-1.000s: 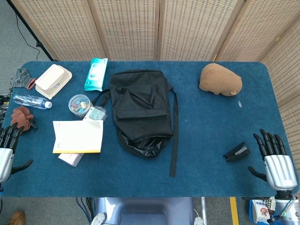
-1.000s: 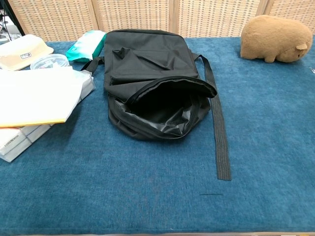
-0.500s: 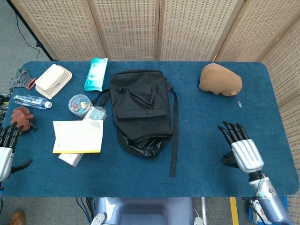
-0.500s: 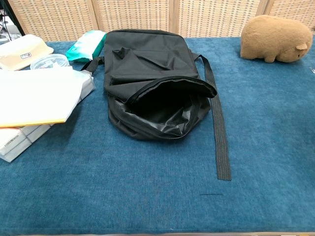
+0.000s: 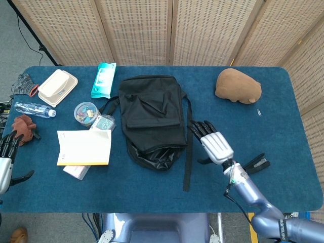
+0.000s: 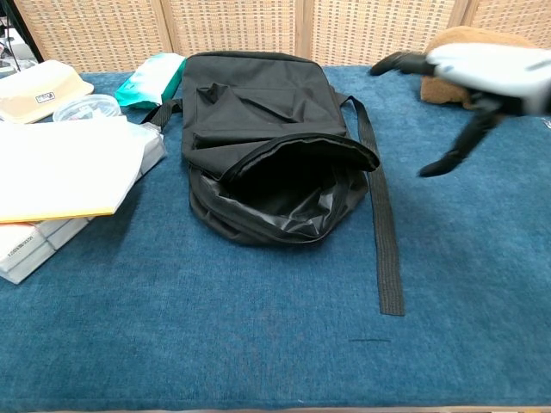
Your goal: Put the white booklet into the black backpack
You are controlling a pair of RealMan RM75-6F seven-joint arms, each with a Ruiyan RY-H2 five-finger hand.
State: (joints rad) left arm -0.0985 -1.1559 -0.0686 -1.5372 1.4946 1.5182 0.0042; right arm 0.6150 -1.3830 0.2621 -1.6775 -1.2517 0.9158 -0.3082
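We're only at the approach: our right hand (image 5: pixel 215 144) hovers empty, fingers spread, just right of the backpack (image 5: pixel 152 119), whose mouth gapes, while the booklet (image 5: pixel 84 147) lies untouched to its left, waiting for a grasp.

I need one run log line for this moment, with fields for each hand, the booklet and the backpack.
right hand: open, beside strap | left hand: open, table edge | white booklet: on table, untouched | black backpack: mouth open

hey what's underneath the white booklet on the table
The white booklet lies on a pale flat box, whose corner sticks out at the near edge. The middle of it is covered.
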